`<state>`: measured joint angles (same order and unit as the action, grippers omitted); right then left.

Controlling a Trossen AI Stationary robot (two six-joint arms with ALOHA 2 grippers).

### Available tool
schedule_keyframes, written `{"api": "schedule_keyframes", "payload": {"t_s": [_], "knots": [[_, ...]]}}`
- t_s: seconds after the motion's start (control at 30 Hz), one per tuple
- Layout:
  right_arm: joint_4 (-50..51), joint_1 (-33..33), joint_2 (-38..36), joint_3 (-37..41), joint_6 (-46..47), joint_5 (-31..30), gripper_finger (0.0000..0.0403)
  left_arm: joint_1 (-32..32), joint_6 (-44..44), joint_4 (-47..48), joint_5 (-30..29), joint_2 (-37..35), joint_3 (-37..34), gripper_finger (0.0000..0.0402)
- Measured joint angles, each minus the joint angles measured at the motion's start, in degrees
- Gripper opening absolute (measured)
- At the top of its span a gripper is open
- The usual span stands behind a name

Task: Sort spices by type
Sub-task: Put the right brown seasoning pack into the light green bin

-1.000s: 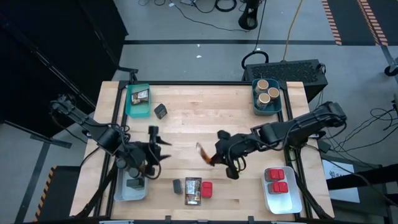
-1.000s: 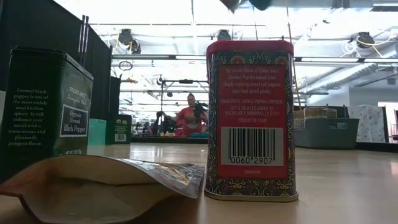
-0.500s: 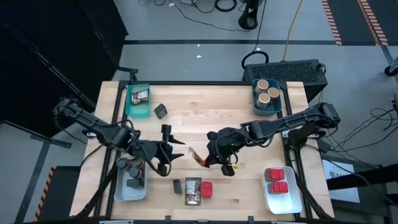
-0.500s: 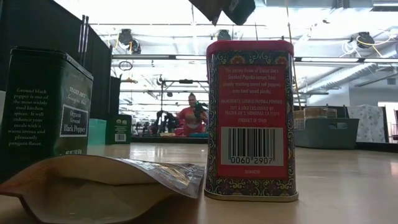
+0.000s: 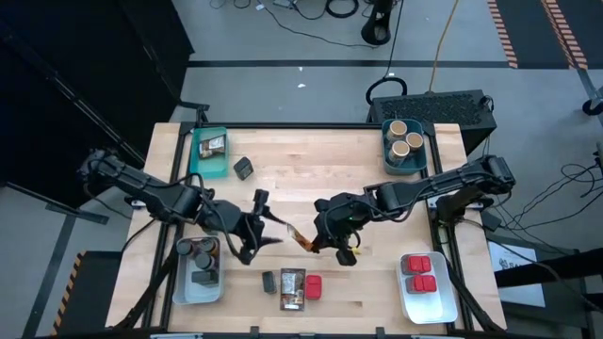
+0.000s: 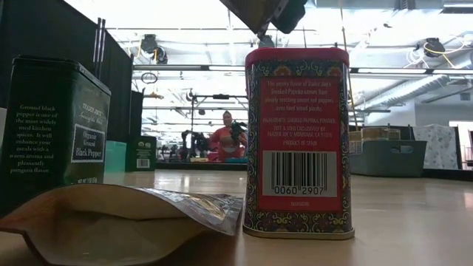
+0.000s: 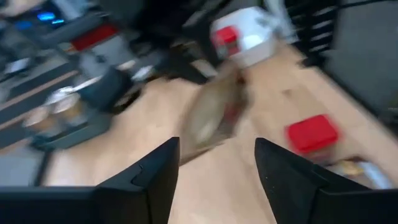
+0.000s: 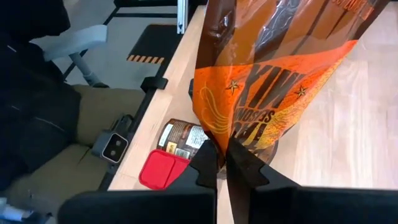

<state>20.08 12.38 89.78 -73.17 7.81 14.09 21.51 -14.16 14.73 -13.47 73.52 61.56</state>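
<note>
My right claw (image 5: 320,243) pinches the orange packet (image 5: 300,235); my left claw (image 5: 267,219), fingers spread, sits at its nine o'clock.

Low down, the dark green tin (image 6: 53,129) reads "Organic Ground Black Pepper", the red tin (image 6: 298,140) beside it carries a barcode numbered "0060 2907", and, from my right wrist, the orange packet (image 8: 273,81) shows "MIX" and "SEASON", seen upside down
</note>
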Motion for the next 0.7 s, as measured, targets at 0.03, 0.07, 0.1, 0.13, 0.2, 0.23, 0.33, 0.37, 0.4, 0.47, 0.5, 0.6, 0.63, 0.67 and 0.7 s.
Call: {"api": "schedule_keyframes", "payload": {"t_s": [0.03,0.07,0.1,0.13,0.2,0.23,0.33,0.37,0.4,0.47,0.5,0.6,0.63,0.67,0.7], "knots": [[0.2,0.0,0.0,0.0,0.0,0.0,0.0000,-0.1,-0.1,0.1,1.8,0.0,0.0,0.0216],[0.2,-0.1,0.0,0.0,0.0,0.0,0.0000,-0.3,-0.1,0.2,2.5,0.0,0.0,0.0224],[0.2,-0.1,0.0,0.0,0.0,-0.1,0.0000,-0.3,-0.1,0.3,2.5,0.0,0.0,0.0232],[0.3,0.0,0.0,0.0,0.0,-0.2,0.0000,-0.3,-0.2,0.2,2.0,0.0,0.0,0.0242],[0.4,0.0,0.0,0.0,0.0,-0.2,0.0000,-0.3,-0.2,0.2,0.3,0.0,0.0,0.0261],[0.4,0.0,0.0,0.0,-0.2,-0.2,0.0000,-0.3,-0.3,0.2,-0.2,0.0,0.0,0.0269],[0.4,-0.2,0.0,0.0,-0.6,-0.2,0.0000,-1.0,-0.8,0.1,-0.1,0.6,0.0,0.0287],[0.4,-0.3,0.0,0.0,-0.6,-0.2,0.0000,-1.2,-1.4,0.2,-0.2,0.8,0.0,0.0290],[0.4,-0.4,0.0,0.0,-0.6,-0.3,0.0000,-1.4,-1.5,0.3,-0.2,1.1,0.0,0.0291],[0.3,-0.8,0.0,0.0,-0.8,-0.5,0.0000,-1.8,-1.8,-0.1,-0.2,1.6,0.0,0.0292],[0.3,-0.9,0.0,0.0,-0.8,-0.5,0.0000,-2.0,-1.8,-0.5,-0.1,1.9,0.0,0.0293],[0.3,-1.4,0.0,0.0,-1.0,-0.5,0.0000,-2.5,-2.7,-0.4,0.1,2.9,0.0,0.0293],[0.3,-1.5,0.0,0.0,-1.0,-0.5,0.0000,-2.6,-2.9,-0.7,0.1,3.3,0.0,0.0293],[0.3,-1.5,0.0,0.0,-1.0,-0.5,0.0000,-2.7,-3.2,-0.7,0.2,3.5,0.0,0.0293],[0.4,-1.6,0.0,0.0,-1.0,-0.5,0.0000,-2.7,-3.2,-0.7,0.5,3.6,0.0,0.0293]]}}
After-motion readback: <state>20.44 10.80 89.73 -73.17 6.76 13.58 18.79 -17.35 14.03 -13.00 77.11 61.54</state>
